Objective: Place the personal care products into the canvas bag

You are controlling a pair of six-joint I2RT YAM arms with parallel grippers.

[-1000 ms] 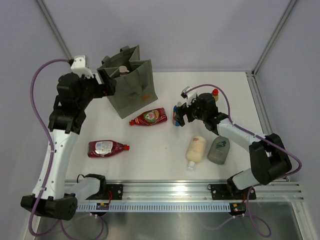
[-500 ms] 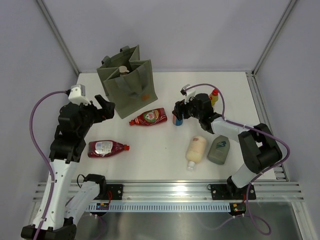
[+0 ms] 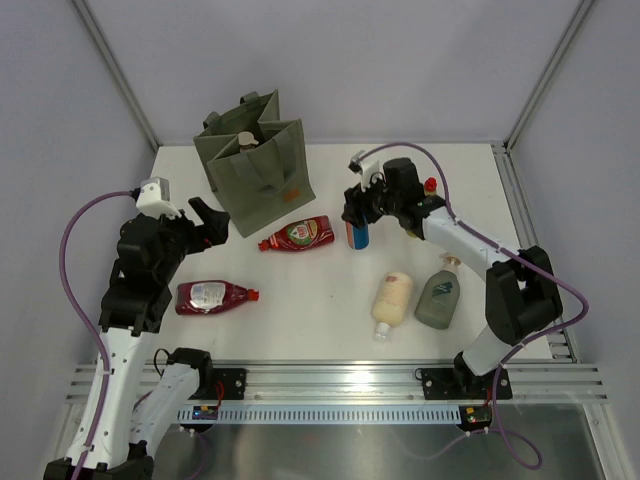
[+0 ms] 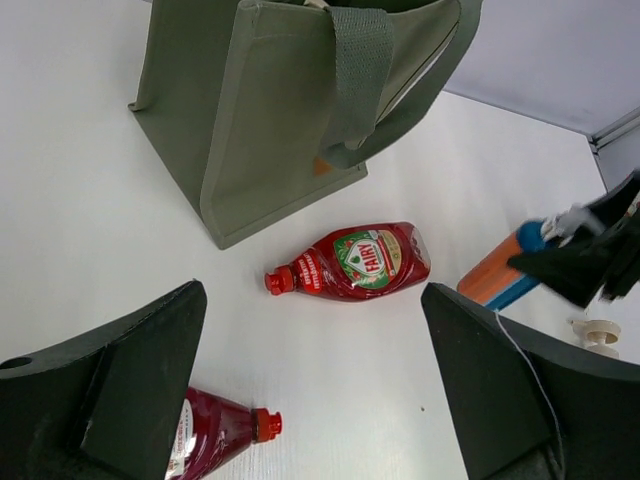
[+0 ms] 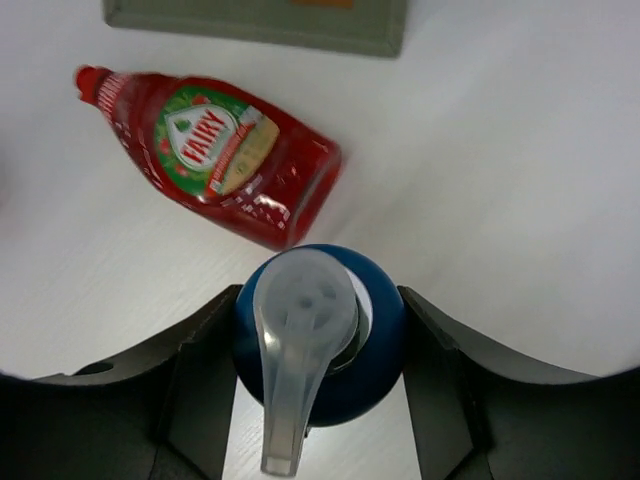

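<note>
right pincer (image 5: 320, 300): clenched on the blue bottle (image 3: 357, 237), one finger pressed against each side just under its pale pump top.
blue bottle: about mid-surface, right of the canvas bag (image 3: 262, 180) and apart from it. The left wrist view shows it tilted, with orange and blue on its body.
left pincer (image 3: 209, 220): released, jaws spread wide with nothing between them, just left of the bag's near corner.
canvas bag: upright at the far left of the surface (image 3: 330, 335), mouth open, a beige pump top (image 3: 245, 139) showing inside.
dark red bottle (image 3: 297, 234): lying just in front of the bag, cap pointing left.
second dark red bottle (image 3: 212, 296): lying near the left arm, cap pointing right.
cream bottle (image 3: 393, 298): lying just beside the grey-green bottle (image 3: 438, 298), toward the near right.
yellow bottle (image 3: 430, 185): mostly hidden behind the right arm, red cap showing.
</note>
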